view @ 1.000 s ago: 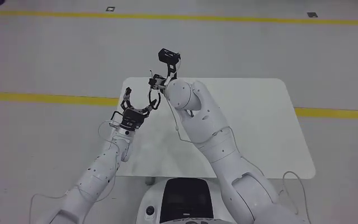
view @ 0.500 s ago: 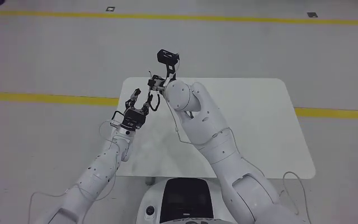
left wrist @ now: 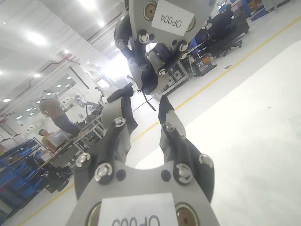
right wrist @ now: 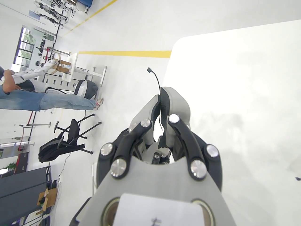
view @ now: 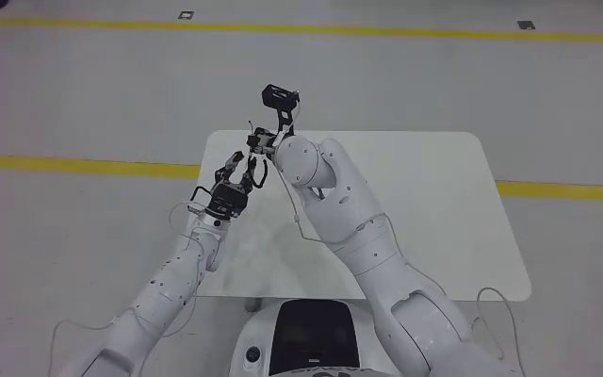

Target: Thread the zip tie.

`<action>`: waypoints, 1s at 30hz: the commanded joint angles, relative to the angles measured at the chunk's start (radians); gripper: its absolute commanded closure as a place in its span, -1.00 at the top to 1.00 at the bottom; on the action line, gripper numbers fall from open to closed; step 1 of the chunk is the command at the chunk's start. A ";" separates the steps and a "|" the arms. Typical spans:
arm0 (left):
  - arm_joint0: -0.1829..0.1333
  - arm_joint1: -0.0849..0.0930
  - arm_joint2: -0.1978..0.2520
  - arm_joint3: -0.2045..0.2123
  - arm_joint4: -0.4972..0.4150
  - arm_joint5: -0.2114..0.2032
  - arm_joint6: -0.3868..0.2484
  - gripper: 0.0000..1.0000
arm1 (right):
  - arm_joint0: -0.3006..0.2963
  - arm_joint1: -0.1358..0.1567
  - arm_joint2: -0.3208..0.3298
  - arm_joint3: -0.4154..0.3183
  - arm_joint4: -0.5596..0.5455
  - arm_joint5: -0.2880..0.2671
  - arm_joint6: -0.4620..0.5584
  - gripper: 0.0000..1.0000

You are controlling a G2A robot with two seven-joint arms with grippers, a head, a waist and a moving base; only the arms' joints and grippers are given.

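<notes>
Once picked out in the right wrist view, easy to read the zip tie (right wrist: 157, 79): thin black strand, pinched partway along between the pressed-together fingers of the right gripper (right wrist: 161, 94), with a short curved end and a small block at its tip poking out past the fingertips. Held up in the air, over the upper left part of the table (view: 424, 198) in the top view, close to the corner. In the left wrist view, other free end slanting out of that grip toward the left gripper (left wrist: 143, 98), seemingly into the gap between its fingers (left wrist: 122, 111), though hard to judge the depth there. Left fingers spread apart, holding nothing.

Plenty to go wrong from here. Could flick the springy tail aside if closed off-centre, and end up pinching air. Could twist or slide the strand within the right pinch if pushed against, spoiling the line-up of tail and head. Could knock fingertip against fingertip, given such closeness between the two grippers. If let slip this near the corner, might well drop past the edge to the floor (view: 113, 94).
</notes>
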 commanded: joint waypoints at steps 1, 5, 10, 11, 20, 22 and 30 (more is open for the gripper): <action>0.001 -0.001 -0.003 0.000 0.000 0.000 -0.001 -0.58 | 0.000 0.000 0.000 0.001 0.000 0.000 0.001 -1.00; 0.002 -0.003 -0.005 0.000 0.000 0.000 -0.002 -0.76 | 0.000 0.001 0.001 0.003 -0.002 0.000 0.003 -1.00; 0.002 -0.004 -0.007 0.001 0.000 0.000 -0.002 -0.86 | 0.000 0.001 0.001 0.002 -0.002 0.000 0.004 -1.00; 0.002 -0.004 -0.007 0.002 0.000 0.000 -0.002 -0.94 | 0.000 0.001 0.001 0.001 -0.003 0.000 0.005 -1.00; 0.004 -0.005 -0.011 0.006 0.000 0.000 0.004 -1.00 | -0.006 0.003 0.002 -0.004 0.007 0.000 0.008 -1.00; 0.005 -0.005 -0.013 0.006 0.000 0.000 0.007 -1.00 | -0.006 0.004 0.001 -0.004 0.010 0.000 0.008 -1.00; 0.010 -0.004 -0.017 0.000 0.000 0.000 0.015 -1.00 | -0.003 0.009 -0.003 -0.004 0.024 -0.001 0.009 1.00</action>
